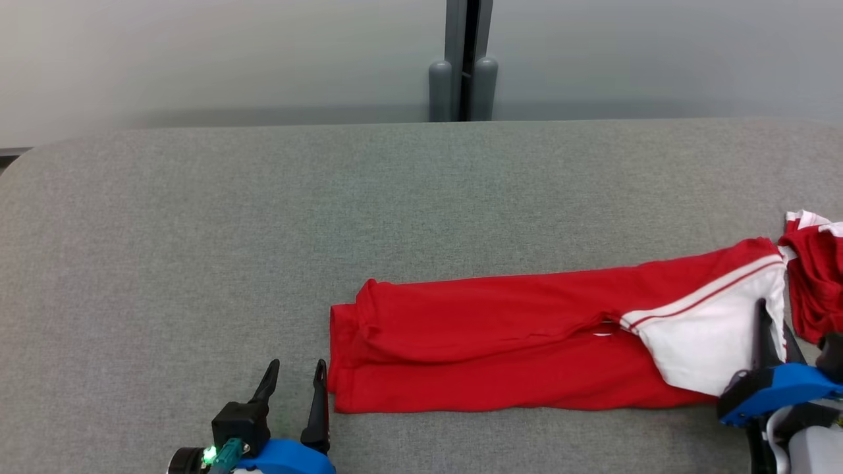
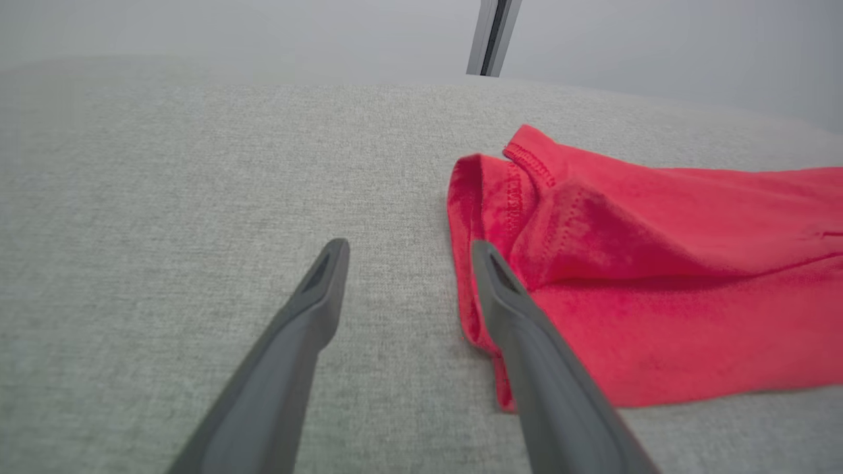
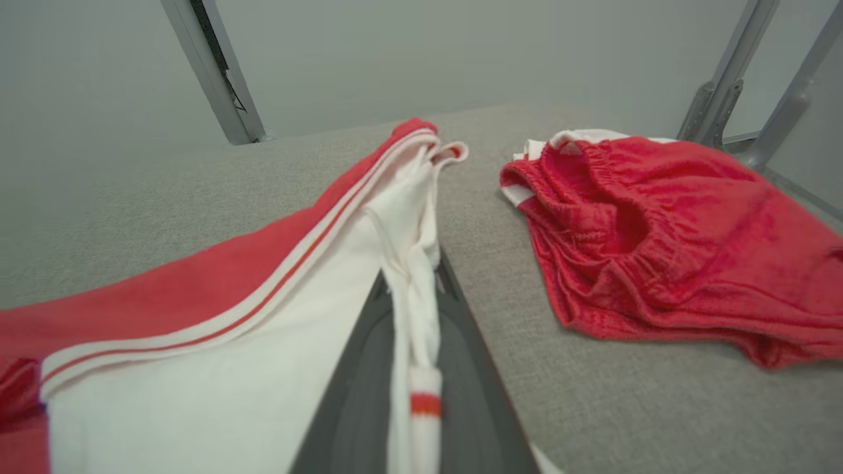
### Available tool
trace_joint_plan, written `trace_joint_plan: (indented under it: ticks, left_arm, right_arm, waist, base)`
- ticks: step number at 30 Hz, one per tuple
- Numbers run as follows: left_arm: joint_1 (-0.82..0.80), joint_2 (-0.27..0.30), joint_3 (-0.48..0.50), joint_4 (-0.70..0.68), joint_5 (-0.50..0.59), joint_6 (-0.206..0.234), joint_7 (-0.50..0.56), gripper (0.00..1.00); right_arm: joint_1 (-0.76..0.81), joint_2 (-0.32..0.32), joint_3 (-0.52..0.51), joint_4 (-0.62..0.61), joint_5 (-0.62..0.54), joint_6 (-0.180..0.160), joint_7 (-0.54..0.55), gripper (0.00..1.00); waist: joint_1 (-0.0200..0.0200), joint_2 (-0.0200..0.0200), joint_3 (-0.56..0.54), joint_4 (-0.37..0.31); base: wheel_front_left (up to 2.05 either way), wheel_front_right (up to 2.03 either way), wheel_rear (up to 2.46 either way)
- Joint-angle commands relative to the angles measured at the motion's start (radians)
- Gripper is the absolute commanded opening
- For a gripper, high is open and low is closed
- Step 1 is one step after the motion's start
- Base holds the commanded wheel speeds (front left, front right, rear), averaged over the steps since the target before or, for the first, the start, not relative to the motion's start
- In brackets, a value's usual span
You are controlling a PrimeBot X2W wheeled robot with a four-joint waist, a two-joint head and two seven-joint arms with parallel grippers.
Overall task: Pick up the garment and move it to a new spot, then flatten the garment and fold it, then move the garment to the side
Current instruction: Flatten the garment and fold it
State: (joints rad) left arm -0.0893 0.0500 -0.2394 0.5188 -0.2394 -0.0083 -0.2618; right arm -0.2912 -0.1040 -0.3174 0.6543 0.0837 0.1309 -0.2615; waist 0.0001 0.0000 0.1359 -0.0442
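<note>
The garment (image 1: 500, 349) is bright red. The white panel (image 1: 711, 342) at its right end is edged with thin white and red stripes. The table (image 1: 263, 230) under it is flecked grey cloth. The second piece of clothing (image 1: 813, 276), right of the garment, is red with white trim. The left gripper (image 1: 297, 363), left of the garment, has dark grey fingers, a blue housing and a green light (image 1: 209, 454). The right gripper (image 3: 411, 289) is dark grey too.

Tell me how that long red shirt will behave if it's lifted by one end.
Probably floppy: the shirt lies in soft creased folds, so it would likely sag and unfold. It looks thin, so likely light.
</note>
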Motion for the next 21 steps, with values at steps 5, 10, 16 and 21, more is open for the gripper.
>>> trace_joint_plan:
  ticks: [5, 10, 16, 21]
  left_arm:
    - [0.003, 0.002, -0.007, 0.012, -0.008, 0.003, -0.004, 1.00]
    - [0.014, 0.001, -0.019, 0.024, -0.007, -0.002, -0.004, 1.00]
    - [0.020, 0.001, -0.035, 0.026, -0.019, 0.004, -0.004, 1.00]
    - [0.023, 0.001, -0.046, 0.030, -0.022, 0.005, -0.004, 1.00]
  right_arm:
    - [0.035, 0.038, 0.168, -0.139, 0.065, 0.000, -0.004, 0.00]
    - [0.054, 0.049, 0.378, -0.215, 0.169, 0.000, -0.004, 0.00]
    - [0.035, 0.051, 0.528, -0.210, 0.245, 0.000, -0.004, 0.00]
    - [-0.012, 0.052, 0.608, -0.178, 0.315, 0.000, -0.004, 0.00]
  waist:
    - [-0.0001, 0.0000, -0.009, 0.023]
    - [-0.0001, 0.0000, -0.022, 0.090]
    - [-0.0001, 0.0000, -0.031, 0.185]
    - [-0.0001, 0.0000, -0.024, 0.275]
  base:
    - [0.00, 0.00, 0.00]
    - [0.00, 0.00, 0.00]
    - [0.00, 0.00, 0.00]
    - [0.00, 0.00, 0.00]
